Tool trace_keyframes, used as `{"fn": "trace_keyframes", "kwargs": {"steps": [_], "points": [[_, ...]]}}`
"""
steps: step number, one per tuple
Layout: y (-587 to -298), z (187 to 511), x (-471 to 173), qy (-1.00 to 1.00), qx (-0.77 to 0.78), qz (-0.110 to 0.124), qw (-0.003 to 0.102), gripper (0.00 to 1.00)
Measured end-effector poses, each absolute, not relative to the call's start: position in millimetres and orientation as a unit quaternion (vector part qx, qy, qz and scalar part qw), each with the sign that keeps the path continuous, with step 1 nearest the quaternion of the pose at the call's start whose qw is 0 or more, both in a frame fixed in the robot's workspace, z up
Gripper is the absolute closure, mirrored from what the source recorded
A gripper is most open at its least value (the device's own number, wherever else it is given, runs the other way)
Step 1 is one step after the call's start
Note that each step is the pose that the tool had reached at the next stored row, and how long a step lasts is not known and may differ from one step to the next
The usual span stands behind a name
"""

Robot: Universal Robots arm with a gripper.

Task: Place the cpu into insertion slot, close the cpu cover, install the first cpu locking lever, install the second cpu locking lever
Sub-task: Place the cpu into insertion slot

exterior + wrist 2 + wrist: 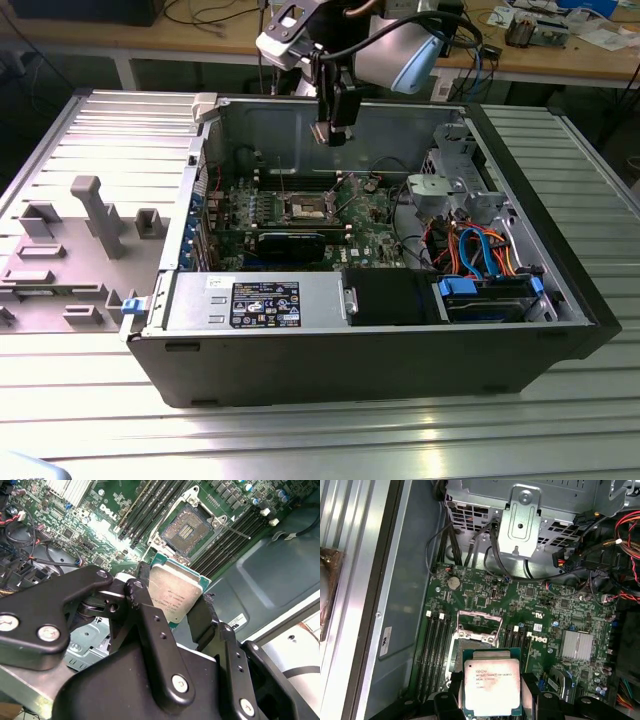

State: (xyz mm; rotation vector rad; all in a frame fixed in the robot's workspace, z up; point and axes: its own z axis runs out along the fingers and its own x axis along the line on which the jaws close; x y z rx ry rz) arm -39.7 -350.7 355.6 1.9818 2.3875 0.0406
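In both wrist views my gripper (pixel 174 602) (pixel 492 702) is shut on the cpu (pixel 176 586) (pixel 492 684), a flat square chip with a dull silver top and green edge, held by two opposite edges. The exterior view has the gripper (pixel 333 130) hanging above the open computer case, well over the green board. The insertion slot (pixel 187 526) (pixel 305 208) lies below with its dark centre exposed. The cpu cover (pixel 479 623), a thin silver frame, stands flipped up at the slot's edge. A thin lever rod (pixel 235 529) sticks out beside the slot. The chip hides part of the slot (pixel 462 644) in the first wrist view.
Long memory slots (pixel 150 507) flank the socket. A metal drive cage (pixel 450 185) and bundled coloured cables (pixel 480 250) fill the case at the exterior view's right. The case wall (pixel 300 125) rises behind the gripper. Grey fixtures (pixel 95 215) stand on the table at the left.
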Motion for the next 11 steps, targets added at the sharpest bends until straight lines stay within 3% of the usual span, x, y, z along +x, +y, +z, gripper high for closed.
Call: {"fn": "trace_keyframes", "kwargs": {"steps": [11], "points": [[-350.7,355.5,-39.7,0.756,0.654,0.013,0.02,0.45]]}}
